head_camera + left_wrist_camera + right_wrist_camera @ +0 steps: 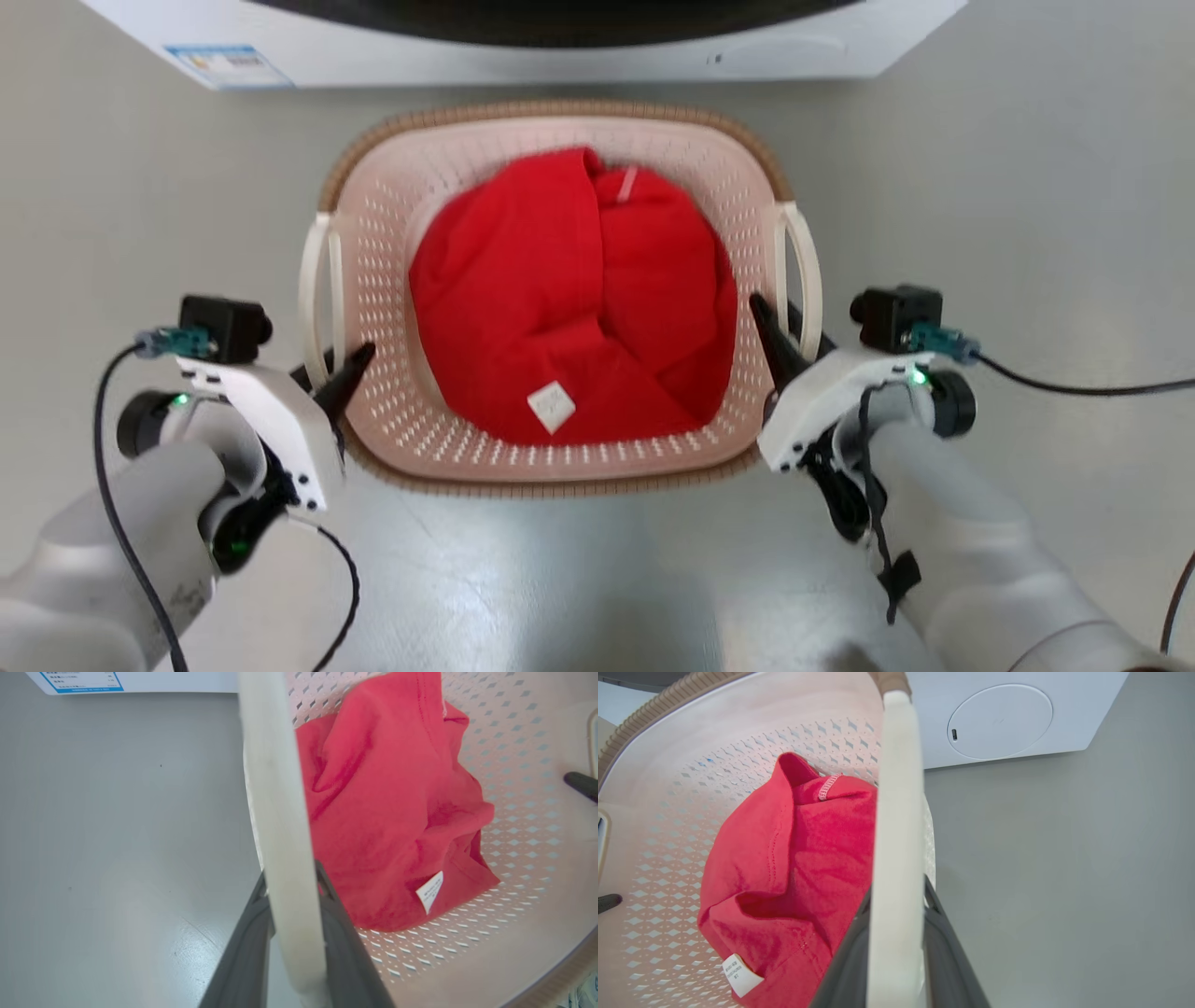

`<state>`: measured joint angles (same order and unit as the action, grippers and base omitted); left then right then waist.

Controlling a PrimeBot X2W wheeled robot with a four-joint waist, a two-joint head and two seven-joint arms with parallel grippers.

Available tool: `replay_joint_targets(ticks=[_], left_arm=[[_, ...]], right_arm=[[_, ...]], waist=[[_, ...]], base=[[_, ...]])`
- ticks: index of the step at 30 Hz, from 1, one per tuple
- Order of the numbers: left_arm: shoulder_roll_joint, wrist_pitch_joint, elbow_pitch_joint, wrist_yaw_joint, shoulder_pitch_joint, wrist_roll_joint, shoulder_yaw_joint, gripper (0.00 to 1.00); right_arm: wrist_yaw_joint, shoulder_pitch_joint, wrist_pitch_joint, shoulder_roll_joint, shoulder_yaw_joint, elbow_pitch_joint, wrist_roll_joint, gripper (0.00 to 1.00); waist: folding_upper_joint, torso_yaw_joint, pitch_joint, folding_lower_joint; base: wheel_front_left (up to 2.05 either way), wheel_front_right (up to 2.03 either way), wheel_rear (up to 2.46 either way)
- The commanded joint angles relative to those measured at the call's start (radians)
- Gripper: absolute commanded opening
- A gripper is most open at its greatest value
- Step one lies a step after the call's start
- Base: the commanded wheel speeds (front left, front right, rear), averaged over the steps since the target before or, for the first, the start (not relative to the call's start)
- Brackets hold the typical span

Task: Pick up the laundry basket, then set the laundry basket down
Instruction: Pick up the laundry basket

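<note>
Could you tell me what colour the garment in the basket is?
Red; the garment shows best in the head view.

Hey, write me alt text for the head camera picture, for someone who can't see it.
Seen from above, a cream laundry basket with a brown rim holds a crumpled red garment, and the left gripper and right gripper each grasp one of its white side handles. A white washing machine stands just beyond it on the grey floor.
</note>
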<state>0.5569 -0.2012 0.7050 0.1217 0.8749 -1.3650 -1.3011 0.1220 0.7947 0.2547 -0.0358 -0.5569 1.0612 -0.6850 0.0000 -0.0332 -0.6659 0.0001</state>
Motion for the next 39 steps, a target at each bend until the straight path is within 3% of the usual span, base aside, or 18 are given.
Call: replay_joint_targets(ticks=[1, 16, 39], left_arm=[[0.056, 0.005, -0.001, 0.009, -0.029, -0.001, 0.021, 0.0], [0.001, 0.067, 0.048, 0.009, -0.162, -0.054, 0.021, 0.0], [-0.188, 0.201, 0.221, -0.007, -0.304, -0.105, 0.021, 0.0]], right_arm=[[0.009, -0.055, 0.007, -0.014, -0.027, 0.016, -0.019, 0.0], [0.009, -0.129, 0.007, -0.014, -0.148, 0.123, -0.15, 0.0], [0.009, -0.261, -0.117, -0.014, -0.307, 0.193, -0.366, 0.0]], waist=[[0.0, -0.003, 0.06, 0.0], [0.0, -0.008, 0.266, 0.0], [0.0, 0.008, 0.585, 0.0]], base=[[0.0, 0.0, 0.0], [0.0, 0.0, 0.0], [0.0, 0.0, 0.0]])
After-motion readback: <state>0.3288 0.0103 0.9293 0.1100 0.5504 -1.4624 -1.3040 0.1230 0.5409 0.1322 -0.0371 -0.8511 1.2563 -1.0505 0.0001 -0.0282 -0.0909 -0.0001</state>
